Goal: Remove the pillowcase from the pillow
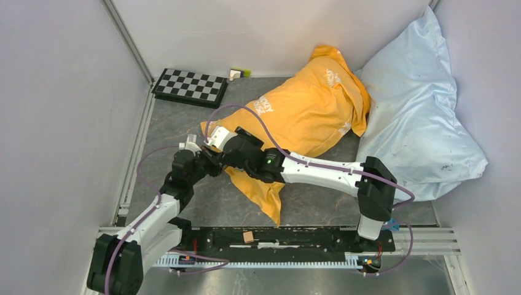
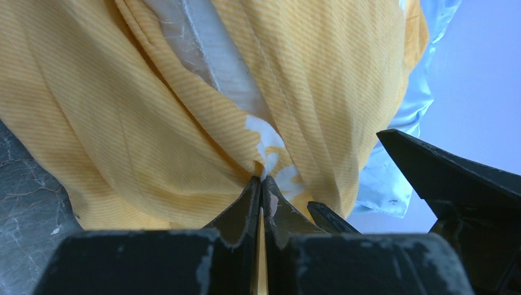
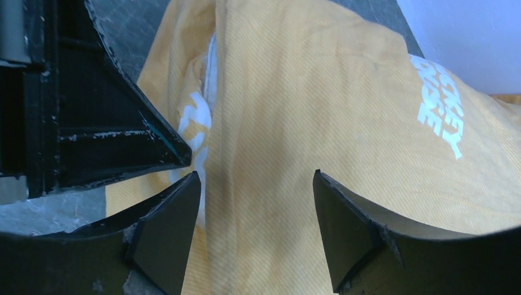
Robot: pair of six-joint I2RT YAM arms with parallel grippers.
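pillowcase [image 1: 307, 114] is laid on the worktop [image 1: 319, 206], seen from above. only the left wrist view shows the left hand [image 2: 261, 179] clamped on its fabric, white pillow [image 2: 212, 55] exposed; the right hand [image 3: 255, 184] is spread wide.

even bright light, soft shadows; wrist views blur up close.

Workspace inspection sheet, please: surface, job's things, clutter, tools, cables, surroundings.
Surface: grey marbled table, partly covered.
Job's things: orange pillowcase bunched over the white pillow, which shows through its opening.
Clutter: checkerboard and small blocks at the back; pale blue pillow at the right.
Tools: left tool shut on a pillowcase fold; right tool open above the fabric.
Cables: purple cables looping over the arms.
Surroundings: white walls.
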